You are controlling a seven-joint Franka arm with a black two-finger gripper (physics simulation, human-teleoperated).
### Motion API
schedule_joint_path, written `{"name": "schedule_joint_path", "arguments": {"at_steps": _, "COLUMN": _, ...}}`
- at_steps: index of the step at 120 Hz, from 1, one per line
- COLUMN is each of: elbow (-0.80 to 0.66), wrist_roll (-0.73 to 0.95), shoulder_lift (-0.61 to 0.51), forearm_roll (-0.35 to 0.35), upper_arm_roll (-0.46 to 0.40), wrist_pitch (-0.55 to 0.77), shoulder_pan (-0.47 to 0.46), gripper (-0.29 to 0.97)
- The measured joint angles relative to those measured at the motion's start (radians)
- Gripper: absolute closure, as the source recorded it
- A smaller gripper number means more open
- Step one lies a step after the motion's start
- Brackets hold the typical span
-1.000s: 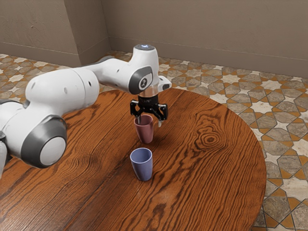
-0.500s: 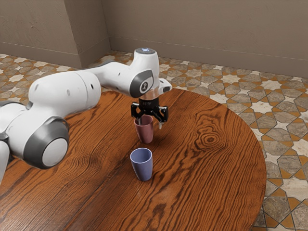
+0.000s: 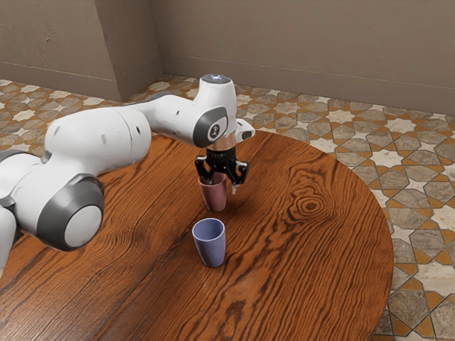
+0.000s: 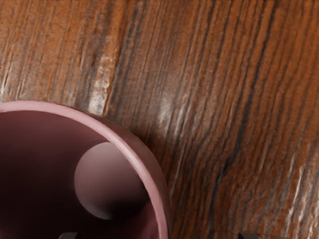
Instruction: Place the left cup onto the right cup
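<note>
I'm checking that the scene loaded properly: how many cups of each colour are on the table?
Pink cup: 1
Blue cup: 1
Total: 2 cups

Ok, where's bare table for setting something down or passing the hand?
Widest bare patch: wooden table on the exterior view's right of both cups, out to its edge. Crowded: the gap between blue cup and pink cup, with the gripper at the pink one.
</note>
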Motion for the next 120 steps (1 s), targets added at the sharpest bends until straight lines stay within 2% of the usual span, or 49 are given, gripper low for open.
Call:
{"name": "schedule_joint_path", "arguments": {"at_steps": 24, "elbow": 0.000, "wrist_roll": -0.001, "shoulder_lift": -0.001, "forearm_roll": 0.000, "upper_arm_roll": 0.003, "wrist_pitch": -0.005, "shoulder_pan": 0.000, "gripper": 0.61}}
{"name": "schedule_joint_path", "arguments": {"at_steps": 44, "elbow": 0.000, "wrist_roll": -0.002, "shoulder_lift": -0.002, "forearm_roll": 0.000, "upper_arm_roll": 0.006, "wrist_pitch": -0.008, "shoulder_pan": -0.001, "gripper": 0.72}}
{"name": "schedule_joint_path", "arguments": {"at_steps": 120, "elbow": 0.000, "wrist_roll": -0.008, "shoulder_lift": -0.005, "forearm_roll": 0.015, "upper_arm_roll": 0.006, "wrist_pitch": -0.015, "shoulder_pan": -0.004, "gripper": 0.78}}
